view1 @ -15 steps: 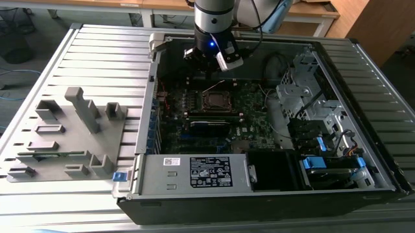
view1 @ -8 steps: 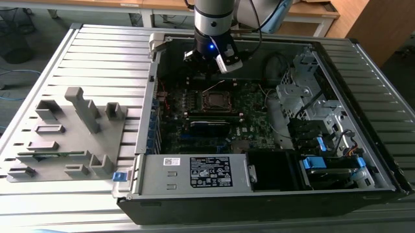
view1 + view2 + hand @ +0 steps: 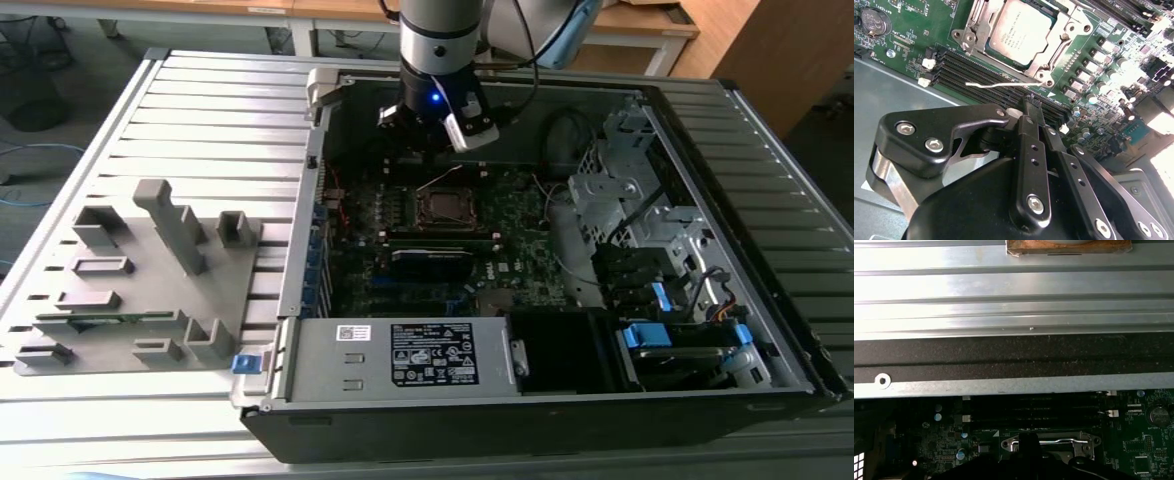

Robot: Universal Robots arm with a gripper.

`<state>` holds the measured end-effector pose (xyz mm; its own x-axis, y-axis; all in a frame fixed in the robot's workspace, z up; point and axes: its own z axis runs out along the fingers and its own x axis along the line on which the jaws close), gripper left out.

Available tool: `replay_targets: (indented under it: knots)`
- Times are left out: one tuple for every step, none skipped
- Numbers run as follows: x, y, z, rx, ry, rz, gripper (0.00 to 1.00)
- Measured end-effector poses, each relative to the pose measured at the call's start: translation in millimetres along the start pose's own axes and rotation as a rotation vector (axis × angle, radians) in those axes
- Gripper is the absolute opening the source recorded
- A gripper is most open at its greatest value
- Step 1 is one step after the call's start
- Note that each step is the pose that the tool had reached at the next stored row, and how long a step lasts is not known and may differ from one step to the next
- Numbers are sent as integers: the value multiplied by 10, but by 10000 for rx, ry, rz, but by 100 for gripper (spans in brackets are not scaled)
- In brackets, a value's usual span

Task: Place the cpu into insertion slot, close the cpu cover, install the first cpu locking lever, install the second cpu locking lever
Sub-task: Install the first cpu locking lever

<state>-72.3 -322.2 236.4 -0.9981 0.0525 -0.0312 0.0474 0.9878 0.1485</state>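
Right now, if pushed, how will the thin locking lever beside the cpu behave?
The locking lever is thin bare wire, so it is probably springy, flexing before it swings. Its metal looks smooth, so a push may well slip off.

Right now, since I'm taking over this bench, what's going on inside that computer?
One robot arm is working inside the open computer case. The cpu already sits in the insertion slot, and the cpu cover lies down around it. The gripper, shut and holding nothing, hangs over the memory slots, close to a thin wire lever that sticks out beside the socket and looks unlatched.
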Motion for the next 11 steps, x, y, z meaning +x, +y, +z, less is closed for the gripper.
replay_targets:
  knots:
    - [0,0,0,0,0,0,10]
    - [0,-1,6,-1,-1,0,10]
    - [0,-2,12,0,0,0,10]
    - [0,-2,12,-1,-1,0,10]
    - [0,-2,13,-1,0,0,10]
    - [0,-2,13,-1,0,0,10]
    - [0,-2,13,-1,0,0,10]
    - [0,-2,13,0,0,0,10]
    - [0,-2,13,0,-1,0,10]
    - [0,-2,14,-1,0,0,10]
    - [0,-2,14,0,0,0,10]
